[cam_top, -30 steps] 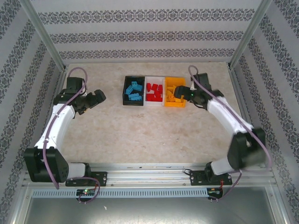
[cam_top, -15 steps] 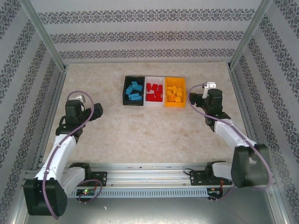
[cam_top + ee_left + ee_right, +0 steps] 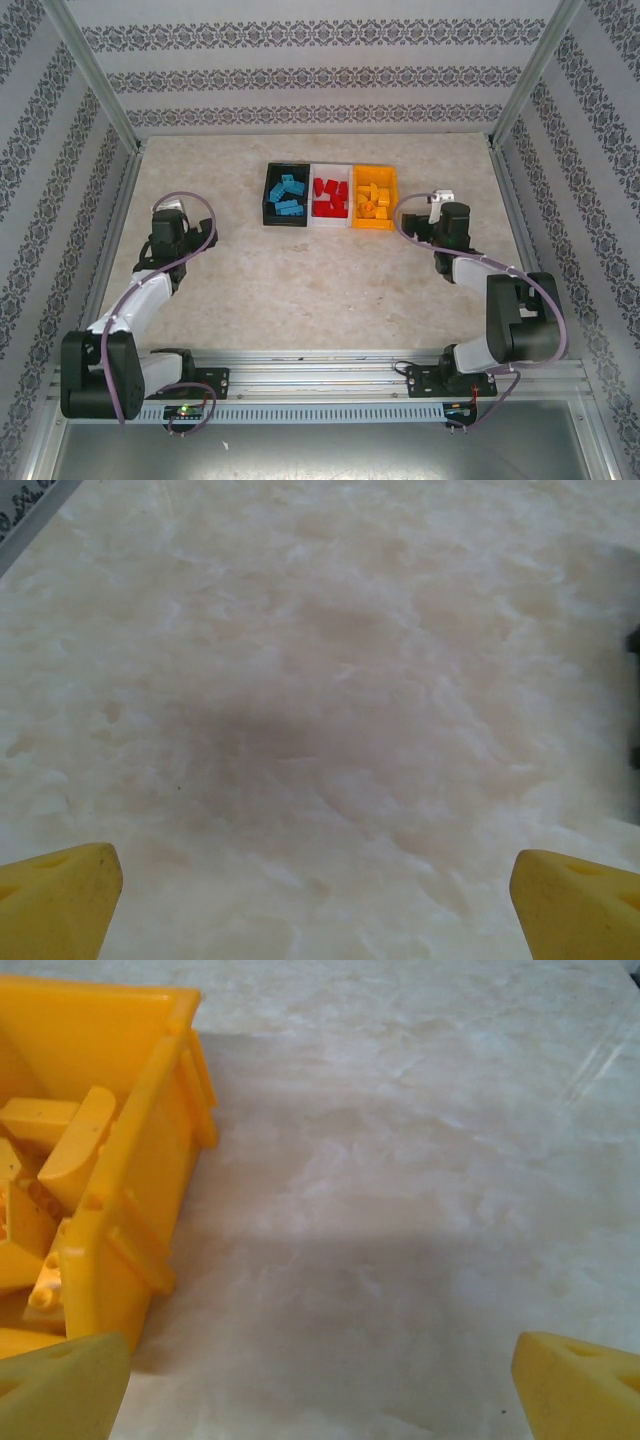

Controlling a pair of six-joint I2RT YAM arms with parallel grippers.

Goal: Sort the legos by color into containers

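Observation:
Three bins stand in a row at the table's back middle. The black bin (image 3: 268, 196) holds light blue legos (image 3: 288, 193). Red legos (image 3: 328, 198) lie in the white bin (image 3: 331, 168). The orange-yellow bin (image 3: 376, 169) holds orange-yellow legos (image 3: 372, 200). My left gripper (image 3: 190, 245) hangs low over bare table at the left, open and empty, its yellow fingertips (image 3: 55, 895) wide apart. My right gripper (image 3: 420, 228) sits just right of the orange-yellow bin (image 3: 150, 1190), open with nothing between its fingers (image 3: 575, 1380). Yellow legos (image 3: 60, 1145) show inside that bin.
The marble-pattern table (image 3: 320, 280) is walled by patterned panels on three sides, with metal posts at the corners. A metal rail (image 3: 320, 365) with both arm bases runs along the near edge. Both arms are folded back.
Both arms have drawn back and folded toward their bases. The right gripper has pulled away from over the orange-yellow bin; the left gripper has moved nearer and lower.

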